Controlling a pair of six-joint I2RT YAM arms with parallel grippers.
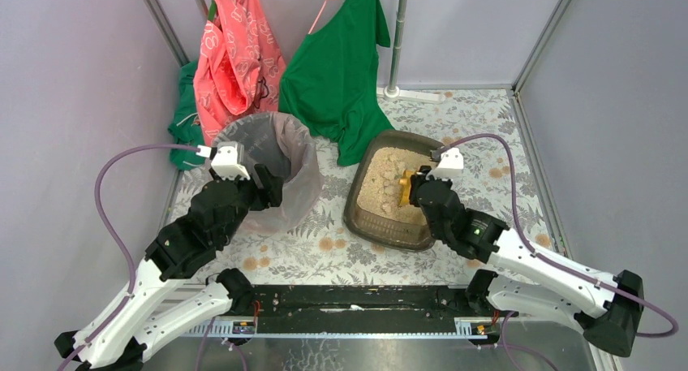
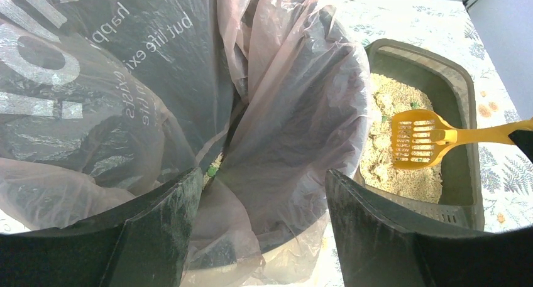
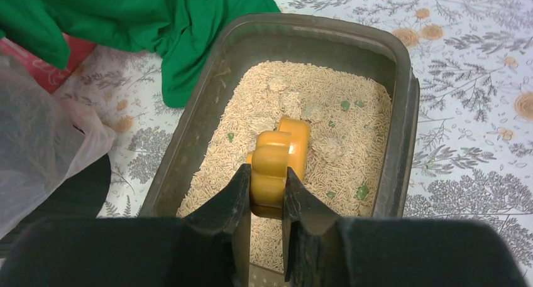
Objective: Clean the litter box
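While the right gripper (image 3: 267, 171), pinching the handle of the yellow scoop (image 3: 286, 146), hangs over the litter box (image 3: 402, 111) right of the middle of the table (image 1: 324, 253), the box's long axis runs aslant to the right toward the far edge, and the spread left gripper (image 2: 263, 174) apparently straddles the rim of the bin (image 1: 298, 156).

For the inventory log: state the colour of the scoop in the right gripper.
The scoop is yellow-orange; the left wrist view shows it best.

From overhead, behind the arm bases, we look down. Wrist views sit close behind left claw (image 2: 264, 171) and right claw (image 3: 266, 177); all share the litter box (image 1: 388, 235).
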